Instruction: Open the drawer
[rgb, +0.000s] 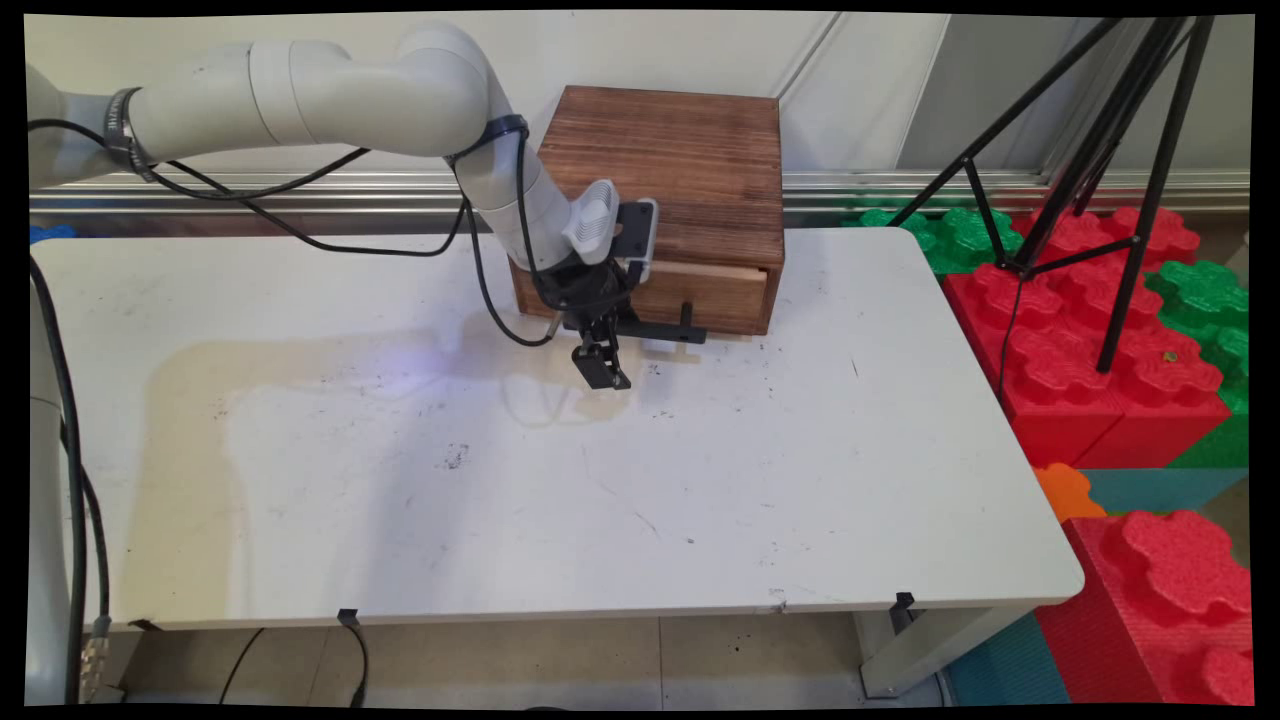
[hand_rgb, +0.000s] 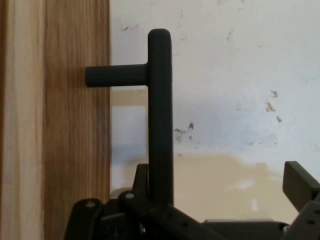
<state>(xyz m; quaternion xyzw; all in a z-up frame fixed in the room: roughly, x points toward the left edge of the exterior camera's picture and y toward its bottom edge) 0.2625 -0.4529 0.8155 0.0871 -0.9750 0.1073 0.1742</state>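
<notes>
A black bar handle (hand_rgb: 160, 115) stands off the front of a wooden drawer (rgb: 712, 288), its long axis running level along the drawer face and parallel to the desk's (rgb: 640, 480) far edge. The drawer sits at the bottom of a dark wooden box (rgb: 672, 170) at the desk's far side, against the wall. In the hand view one short post (hand_rgb: 116, 75) joins the bar to the brown wood; the bar's other end is lost behind the gripper's linkage.

The gripper (rgb: 600, 368) hangs just in front of the drawer, at the handle's left end as the main view has it, its tip close to the desk top. In the hand view one finger (hand_rgb: 300, 186) stands well clear of the bar on the side away from the drawer, while the other is masked by the bar and linkage, so the jaws read as spread apart and not clamped on the handle. Whether anything touches the bar cannot be told.

No lettering can be read on the box, drawer or gripper. The white arm (rgb: 330, 95) reaches in from the upper left, with black cables (rgb: 300, 235) drooping beneath it. The desk is scuffed and carries a broad yellowish shadow (rgb: 190, 420). To the right, a black tripod (rgb: 1110, 180) stands on red and green foam blocks (rgb: 1100, 350), some of them cut off by the frame.
</notes>
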